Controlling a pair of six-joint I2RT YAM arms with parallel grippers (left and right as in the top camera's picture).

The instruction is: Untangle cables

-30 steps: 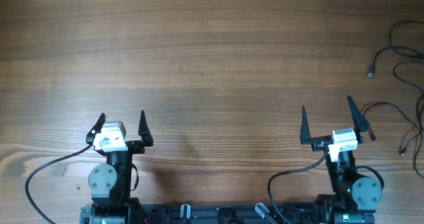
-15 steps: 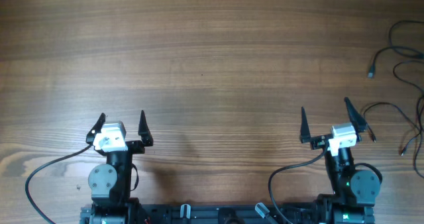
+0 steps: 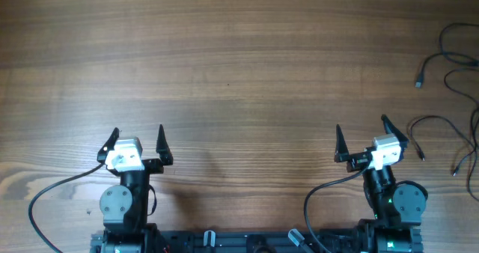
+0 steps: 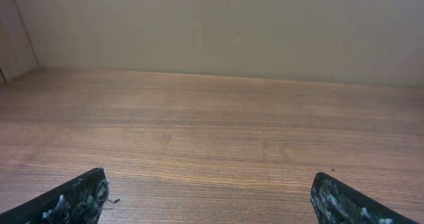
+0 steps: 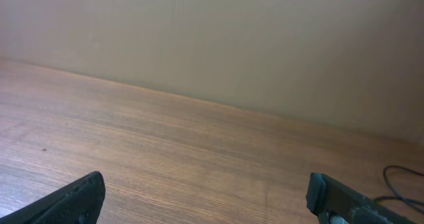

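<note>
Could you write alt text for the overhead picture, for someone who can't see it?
Thin black cables lie loose along the right edge of a wooden table, with nothing touching them. Two robot arms sit at the near edge. The left end effector and the right end effector are both open and empty, and the right one is nearer the cables.

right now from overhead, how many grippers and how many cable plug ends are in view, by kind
black two-finger grippers: 2, left gripper and right gripper, both open
plug ends on the thin black cables: 3, upper plug end, middle plug end, lower plug end
total: 5
strand count unclear: cables run off the edge
</note>
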